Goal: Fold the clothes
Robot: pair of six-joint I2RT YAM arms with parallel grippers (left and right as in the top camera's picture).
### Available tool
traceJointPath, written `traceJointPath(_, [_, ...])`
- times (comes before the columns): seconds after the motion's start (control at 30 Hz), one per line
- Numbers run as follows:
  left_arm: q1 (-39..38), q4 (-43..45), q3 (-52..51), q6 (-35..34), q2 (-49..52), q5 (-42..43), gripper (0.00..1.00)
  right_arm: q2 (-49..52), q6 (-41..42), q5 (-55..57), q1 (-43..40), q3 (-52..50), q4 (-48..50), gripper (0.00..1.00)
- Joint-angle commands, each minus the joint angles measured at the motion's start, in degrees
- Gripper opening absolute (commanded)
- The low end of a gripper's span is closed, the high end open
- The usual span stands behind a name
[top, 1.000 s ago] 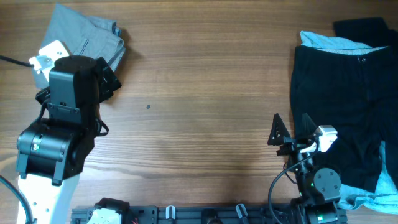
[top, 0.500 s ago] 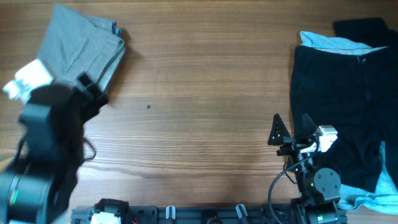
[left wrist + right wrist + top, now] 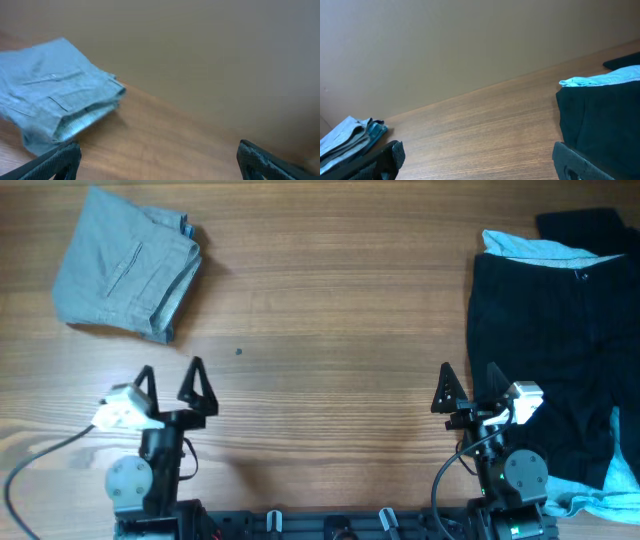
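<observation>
- I am holding my left gripper (image 3: 170, 375) raised by the near edge of the table (image 3: 330, 300). It is pointing at the far side, and its jaws are standing wide apart, pinching nothing.
- My right gripper (image 3: 468, 375) is sitting the same way by the near edge, with its jaws spread wide and empty too.
- A wide stretch of wood is lying between the two piles of clothes.
- The grey shorts (image 3: 125, 275) are lying folded in a neat pile at the far left, well apart from my left gripper.
- The black shorts (image 3: 555, 360) are lying spread flat on the right, just beside my right gripper.
- A pale-blue garment (image 3: 540, 248) is peeking out at their far edge.
</observation>
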Motion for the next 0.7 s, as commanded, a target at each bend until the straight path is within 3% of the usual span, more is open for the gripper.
traceJointPath(0.0, [-0.9, 2.2, -5.6, 5.9, -5.8, 0.2, 1.00, -0.2, 0.5, 0.8, -0.2, 0.0, 0.3, 1.00])
traceJointPath(0.13, [-4.6, 1.9, -10.8, 5.8, -5.8, -8.4, 1.00, -0.2, 0.5, 0.8, -0.2, 0.0, 0.3, 1.00])
traceJointPath(0.67, [-4.8, 1.8, -10.8, 6.0, -5.7, -8.5, 1.00, -0.2, 0.5, 0.8, -0.2, 0.0, 0.3, 1.00])
